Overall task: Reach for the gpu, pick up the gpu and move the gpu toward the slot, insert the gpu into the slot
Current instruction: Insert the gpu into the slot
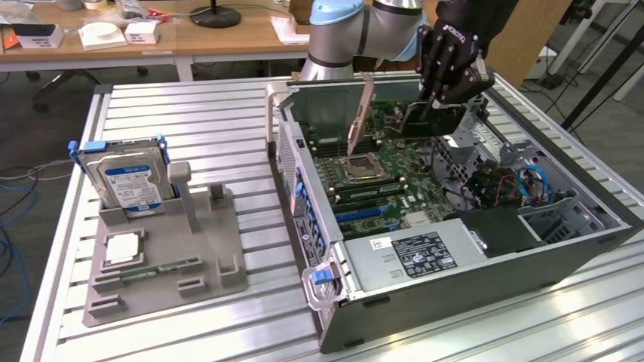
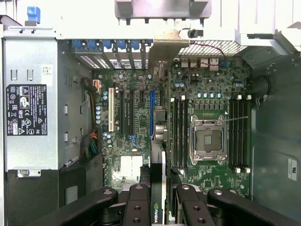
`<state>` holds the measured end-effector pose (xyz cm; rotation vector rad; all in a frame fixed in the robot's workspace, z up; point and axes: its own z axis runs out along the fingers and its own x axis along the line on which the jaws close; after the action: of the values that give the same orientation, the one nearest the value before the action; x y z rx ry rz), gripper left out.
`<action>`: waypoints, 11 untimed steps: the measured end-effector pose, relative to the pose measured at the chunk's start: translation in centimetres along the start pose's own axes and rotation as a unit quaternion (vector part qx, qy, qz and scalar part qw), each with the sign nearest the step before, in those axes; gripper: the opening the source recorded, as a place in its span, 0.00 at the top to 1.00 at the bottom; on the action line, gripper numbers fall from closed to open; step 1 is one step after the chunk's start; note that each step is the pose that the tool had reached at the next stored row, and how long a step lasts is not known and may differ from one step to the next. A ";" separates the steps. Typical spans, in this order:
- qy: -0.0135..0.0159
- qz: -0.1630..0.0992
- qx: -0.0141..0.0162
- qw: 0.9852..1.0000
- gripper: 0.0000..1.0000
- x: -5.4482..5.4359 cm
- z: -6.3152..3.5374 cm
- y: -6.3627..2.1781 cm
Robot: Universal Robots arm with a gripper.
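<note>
The jaws are clenched on the gpu (image 1: pixel 360 113), one finger on each flat face of the card. In the wrist view the gripper (image 2: pixel 162 194) straddles the board's thin edge, with the maker's logo between the fingers (image 2: pixel 138 202).

In the exterior view the gripper (image 1: pixel 450 102) sits in the upper right of the frame, above the far end of the open case (image 1: pixel 483 264). The gpu stands on edge over the motherboard (image 1: pixel 378 170), with its metal bracket toward the case's rear wall. Whether its lower edge touches a slot yet, I cannot tell.

Handling, as a judgement:
- The card looks light and stiff, a thin board with a slim black cooler cover.
- It is fragile at the contact edge and the soldered parts, and it would flex or crack under side load.
- The flat faces near the top edge, away from the connector, are the sound place to hold, and that is where the jaws have it.
- A smooth card between hard fingers could slip or tilt if pushed off-axis.

Count:
- One gpu.
- One case.
- One processor socket (image 2: pixel 207 140), empty.
- One grey holder (image 1: pixel 201 260) at the exterior view's left on the bench (image 1: pixel 191 128).
- The holder carries one hard drive (image 1: pixel 129 182), one processor chip (image 1: pixel 121 247) and one memory stick (image 1: pixel 153 269).
</note>
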<state>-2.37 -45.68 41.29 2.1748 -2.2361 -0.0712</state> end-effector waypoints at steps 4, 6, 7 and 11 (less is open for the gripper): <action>0.000 0.000 0.000 1.000 0.74 0.0 0.07 0.00; 0.000 0.000 0.000 1.000 0.74 0.0 0.13 -0.01; 0.000 0.000 0.000 1.000 0.74 0.0 0.17 -0.01; 0.000 0.000 0.001 1.000 0.74 0.0 0.32 -0.02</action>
<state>-2.37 -45.67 40.97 2.1757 -2.2370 -0.0695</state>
